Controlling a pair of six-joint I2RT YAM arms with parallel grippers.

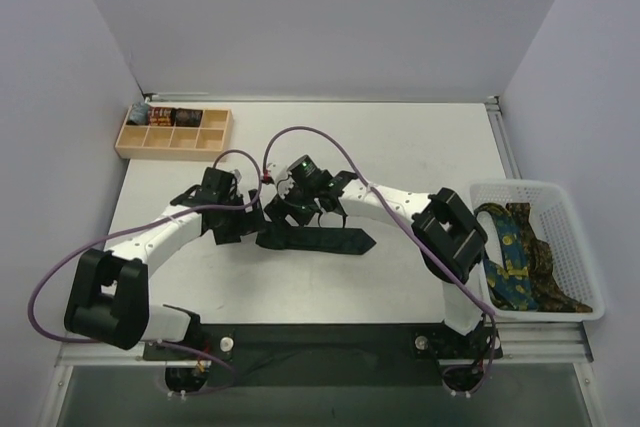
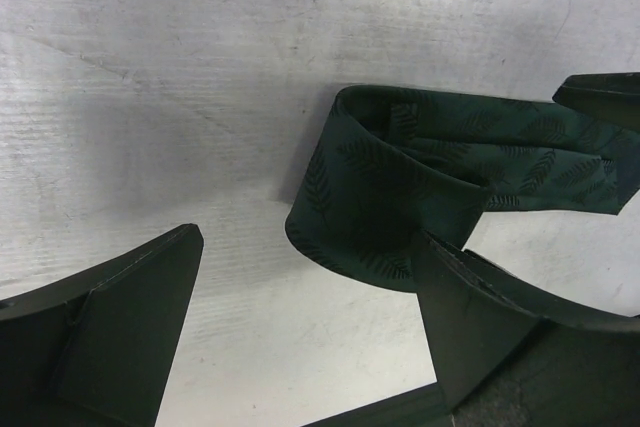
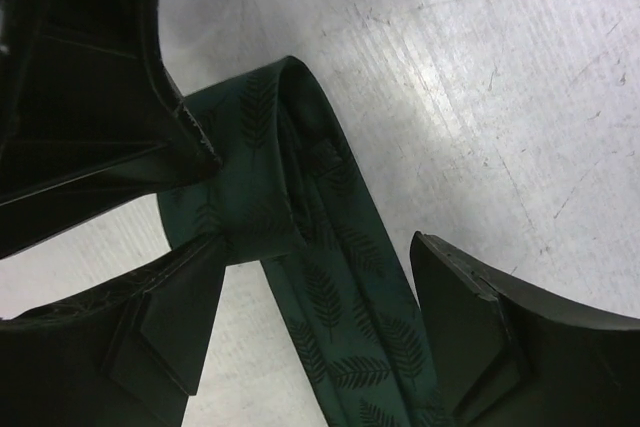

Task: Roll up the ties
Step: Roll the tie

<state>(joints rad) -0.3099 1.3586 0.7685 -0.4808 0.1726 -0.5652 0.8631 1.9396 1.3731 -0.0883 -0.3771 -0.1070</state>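
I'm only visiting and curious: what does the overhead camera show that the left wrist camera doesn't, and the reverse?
Only overhead: a white basket of more ties at the right, a wooden tray far left. Only left wrist: the leaf pattern and curled end of the dark green tie. Both: that tie on the table by the open left gripper.

Bright, even overhead light washes the white table [image 1: 400,147]. In the left wrist view the green tie [image 2: 400,187] throws a soft shadow toward nine o'clock, and the near fingers [image 2: 120,327] look slightly blurred.
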